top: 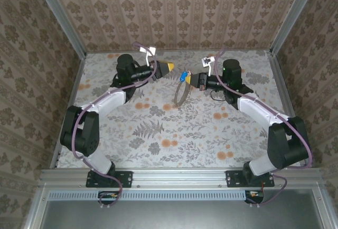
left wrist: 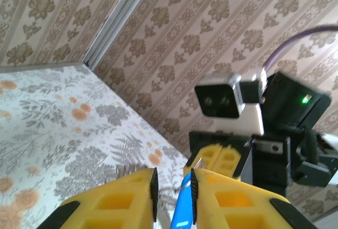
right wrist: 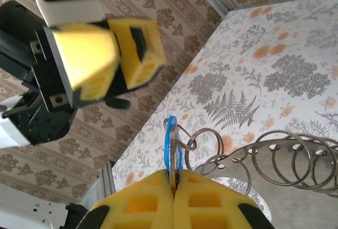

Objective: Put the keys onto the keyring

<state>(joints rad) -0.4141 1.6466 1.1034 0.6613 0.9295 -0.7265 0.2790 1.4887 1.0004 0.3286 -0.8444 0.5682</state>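
The keys (right wrist: 170, 139), a blue plastic head with a silvery blade, stand upright between the pads of my right gripper (right wrist: 173, 179), which is shut on them. Small wire rings link them to the keyring (right wrist: 285, 152), a flat metal loop carrying several rings. From above, the keyring (top: 182, 93) hangs below the keys (top: 184, 75), off the table, under my right gripper (top: 191, 79). My left gripper (top: 171, 66) hovers just left of the keys. Its fingers (left wrist: 172, 181) stand a little apart, and the blue key head (left wrist: 182, 208) shows in the gap close to the right pad.
The floral table (top: 174, 129) lies below both arms, walled by patterned panels on three sides with metal corner posts (top: 58, 15). The right arm's wrist camera (left wrist: 227, 97) faces my left gripper at close range.
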